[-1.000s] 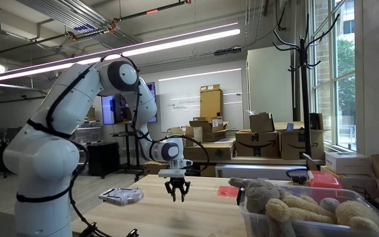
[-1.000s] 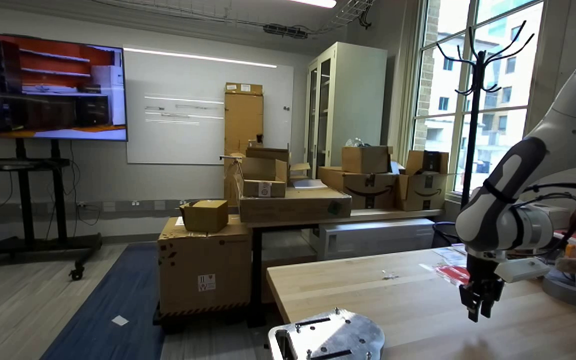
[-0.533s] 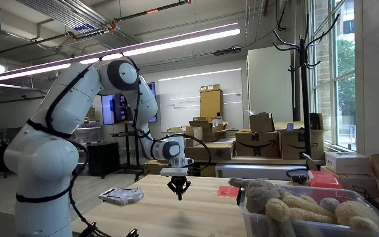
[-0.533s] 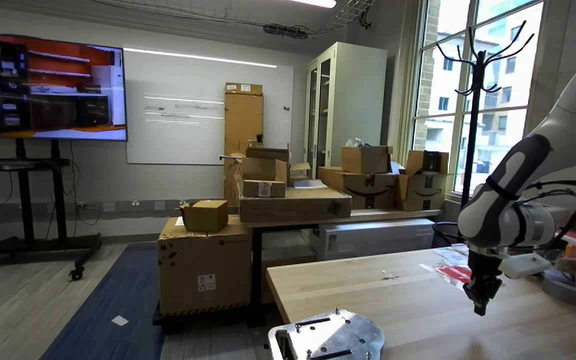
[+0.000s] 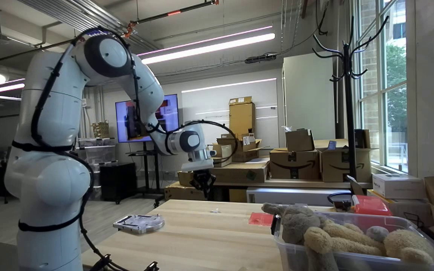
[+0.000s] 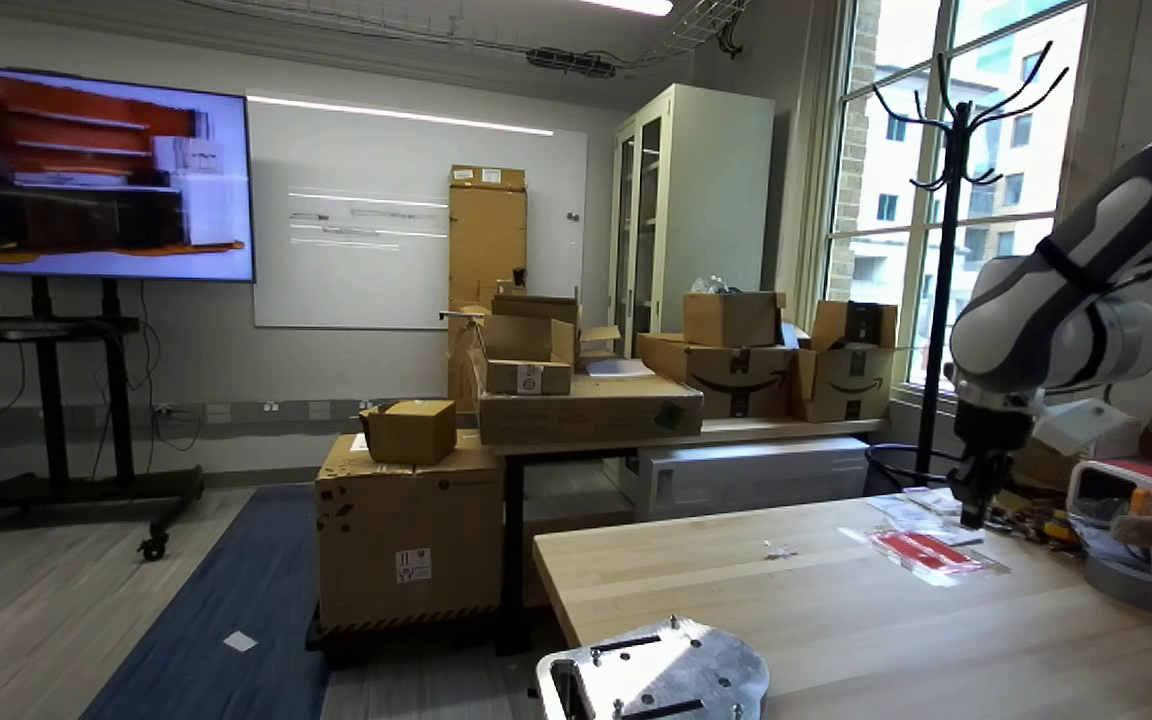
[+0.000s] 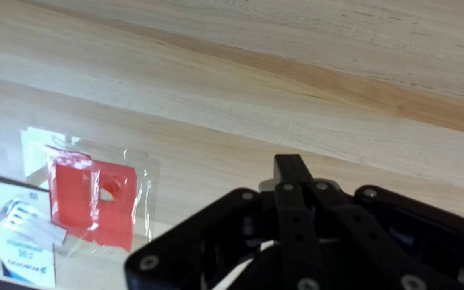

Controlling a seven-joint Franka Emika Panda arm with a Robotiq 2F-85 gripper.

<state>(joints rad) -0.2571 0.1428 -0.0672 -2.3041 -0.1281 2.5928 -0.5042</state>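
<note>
My black gripper (image 5: 206, 194) is shut with nothing between its fingers. It hangs in the air well above the wooden table (image 5: 202, 244), tilted slightly. It also shows in an exterior view (image 6: 973, 515), where it overlaps the papers at the table's far side. In the wrist view the fingertips (image 7: 292, 163) are pressed together over bare wood. A flat red packet in clear plastic (image 7: 73, 197) lies on the table to the left there. The packet also shows in both exterior views (image 5: 260, 218) (image 6: 926, 552). The gripper touches nothing.
A clear plastic bin (image 5: 285, 246) holds several plush toys (image 5: 356, 241). A metal plate (image 5: 138, 223) lies at the table's edge, also in an exterior view (image 6: 656, 675). White printed papers (image 7: 26, 249) lie near the packet. Cardboard boxes (image 5: 294, 164) stand behind the table.
The gripper was open one second ago and shut by half a second ago. Since then the arm has risen and drawn back, lifting the gripper well off the table. The table items have not moved.
</note>
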